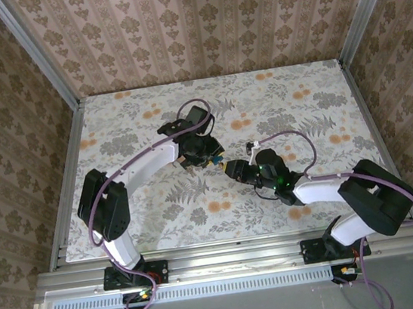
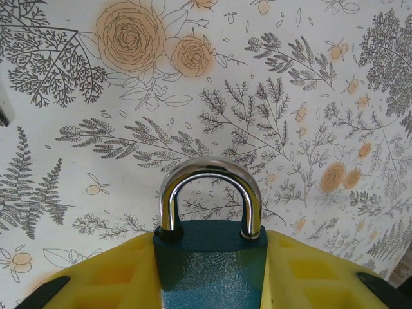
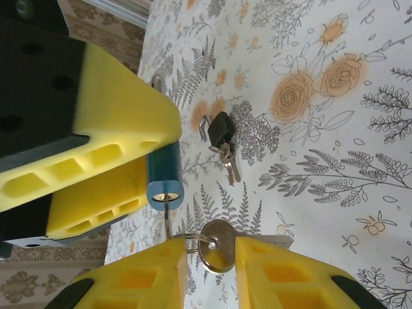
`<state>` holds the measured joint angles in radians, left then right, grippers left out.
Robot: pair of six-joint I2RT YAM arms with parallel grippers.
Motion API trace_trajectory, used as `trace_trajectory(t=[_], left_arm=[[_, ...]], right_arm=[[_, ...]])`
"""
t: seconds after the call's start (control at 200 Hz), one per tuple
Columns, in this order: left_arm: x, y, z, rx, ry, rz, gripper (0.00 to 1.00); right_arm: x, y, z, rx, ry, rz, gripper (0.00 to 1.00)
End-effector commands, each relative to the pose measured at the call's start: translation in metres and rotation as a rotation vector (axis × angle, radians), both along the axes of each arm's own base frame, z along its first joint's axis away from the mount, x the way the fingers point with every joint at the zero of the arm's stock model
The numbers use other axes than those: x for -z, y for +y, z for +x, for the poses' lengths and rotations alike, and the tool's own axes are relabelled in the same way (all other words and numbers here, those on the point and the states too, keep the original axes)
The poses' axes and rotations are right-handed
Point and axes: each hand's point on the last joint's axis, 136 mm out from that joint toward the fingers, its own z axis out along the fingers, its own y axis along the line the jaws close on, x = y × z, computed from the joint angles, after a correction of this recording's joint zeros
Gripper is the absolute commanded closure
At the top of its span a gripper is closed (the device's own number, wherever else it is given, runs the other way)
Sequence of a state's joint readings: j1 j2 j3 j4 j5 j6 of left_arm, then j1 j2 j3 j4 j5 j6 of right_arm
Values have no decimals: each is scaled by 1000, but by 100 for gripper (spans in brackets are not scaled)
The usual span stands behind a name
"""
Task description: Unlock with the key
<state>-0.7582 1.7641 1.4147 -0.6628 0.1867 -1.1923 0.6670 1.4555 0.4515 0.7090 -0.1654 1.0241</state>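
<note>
A blue padlock (image 2: 212, 264) with a steel shackle (image 2: 210, 177) sits upright between the yellow fingers (image 2: 103, 277) of my left gripper (image 2: 210, 239), which is shut on its body. Both shackle legs stand at the body. In the right wrist view the padlock's underside (image 3: 165, 193) faces me, with a key (image 3: 167, 215) pushed into the keyhole. A ring (image 3: 192, 237) links it to a second round-headed key (image 3: 219, 248), which hangs in the gap of my right gripper (image 3: 211, 243). That gripper's jaws are open. In the top view both grippers (image 1: 205, 157) (image 1: 231, 170) meet mid-table.
A small black padlock (image 3: 221, 131) with a bunch of keys (image 3: 228, 161) lies on the floral tablecloth (image 1: 300, 112) beyond the right gripper. Patterned walls and metal posts (image 1: 33, 55) enclose the table at the back and sides.
</note>
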Motion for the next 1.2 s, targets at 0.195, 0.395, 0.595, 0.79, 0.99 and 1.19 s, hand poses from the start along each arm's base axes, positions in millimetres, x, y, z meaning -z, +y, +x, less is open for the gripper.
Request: trace_trajectory(t=[0.195,0.395,0.595,0.79,0.99,1.19], left_arm=[[-17,-8,1,26,-24,-32,59],[-15,-9,1,27,-21,-27,60],[-16,-8,2,24,-22,-29,59],[-17,-6,5,20,-30,-28,59],[-15,-9,3,28,-21,-36,60],[-17,-12,2,33,-24,-43,60]], right_arm=[[-23,9,10,-5,-62,58,71],[-25,4,10,19,-66,65,68],[-23,-4,7,43,-68,53,82],[-25,-7,5,47,-76,53,82],[-30,-2,8,34,-84,61,70],[-28,3,12,29,-81,66,77]])
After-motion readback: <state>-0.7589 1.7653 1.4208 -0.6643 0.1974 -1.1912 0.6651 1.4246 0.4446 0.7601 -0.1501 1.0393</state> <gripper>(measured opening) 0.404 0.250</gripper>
